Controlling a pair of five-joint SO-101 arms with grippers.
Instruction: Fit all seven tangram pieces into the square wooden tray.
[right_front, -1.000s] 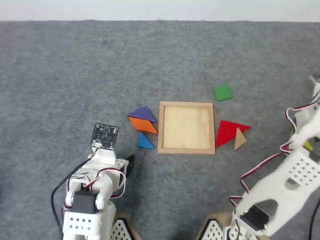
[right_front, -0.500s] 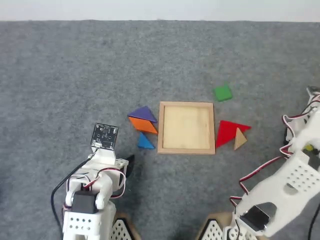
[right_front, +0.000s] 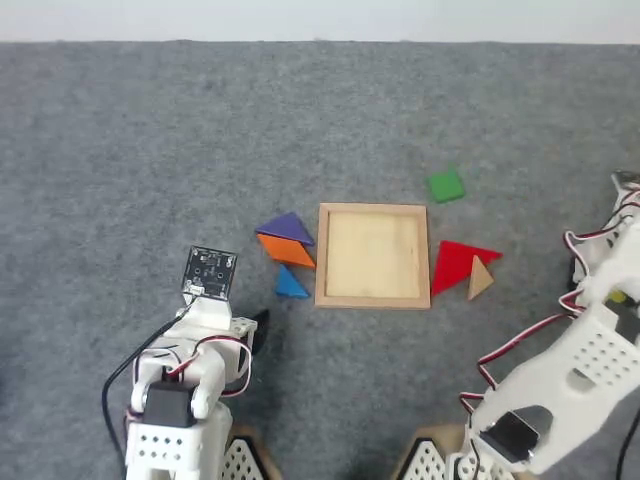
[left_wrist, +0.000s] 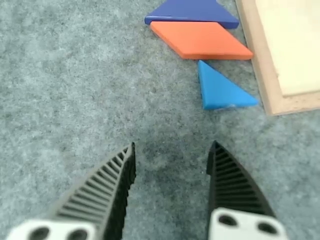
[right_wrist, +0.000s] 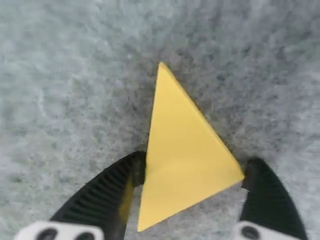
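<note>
The square wooden tray (right_front: 372, 299) lies mid-table with nothing in it. Left of it are a purple triangle (right_front: 286, 227), an orange parallelogram (right_front: 287, 249) and a small blue triangle (right_front: 291, 284). A green square (right_front: 445, 185) sits behind the tray's right corner; a red triangle (right_front: 456, 264) and a tan triangle (right_front: 481, 277) lie at its right. My left gripper (left_wrist: 171, 150) is open over bare carpet, short of the blue triangle (left_wrist: 222, 92). My right gripper (right_wrist: 192, 167) is low at the table's right edge, both fingers against a yellow triangle (right_wrist: 181, 152) flat on the carpet.
Grey carpet covers the whole table. The right arm (right_front: 590, 350) leans in from the lower right, its cables looping near the table's right edge. The left arm (right_front: 190, 370) stands at the lower left. Wide bare carpet stretches behind and left of the tray.
The right arm has sunk lower at the right edge, mostly in the first half second. The left arm and all pieces near the tray have stayed put.
</note>
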